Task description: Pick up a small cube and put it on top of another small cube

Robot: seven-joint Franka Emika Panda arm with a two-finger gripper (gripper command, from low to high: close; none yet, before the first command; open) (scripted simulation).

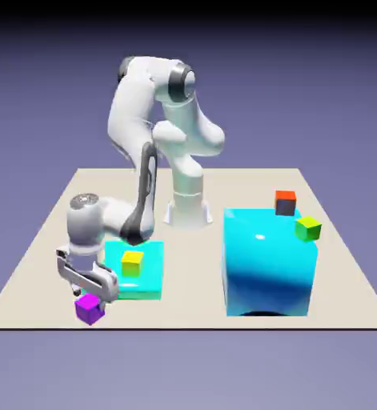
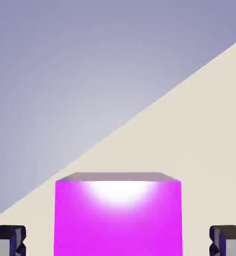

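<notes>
A: Where's the gripper (image 1: 90, 298)?

B: Low at the table's (image 1: 31, 272) near corner, about 8 o'clock in the exterior view, right over the purple cube (image 1: 89, 309).

A: Is it gripping?

B: In the hand view the cube (image 2: 118, 217) fills the space between the two grey fingertips (image 2: 7, 240), but a strip of table shows on each side of it. So the jaws straddle it, partly drawn in, not yet pressing. The cube sits on the table.

A: What's close by?

B: At 2 o'clock from the cube, just beside the hand, a flat cyan block (image 1: 143, 276) with a yellow cube (image 1: 132, 263) resting on top.

A: And further out?

B: Well apart at 3 o'clock, a tall cyan block (image 1: 270, 264). A green-yellow cube (image 1: 308, 229) sits at its top far-right corner, at 1 o'clock on that block. Behind it is a dark cube with an orange-red top (image 1: 285, 202); whether it rests on the block or the table, I can't tell.

A: The arm?

B: The arm (image 1: 155, 144) rises from the base (image 1: 185, 210) at 12 o'clock and bends down to the hand.
</notes>
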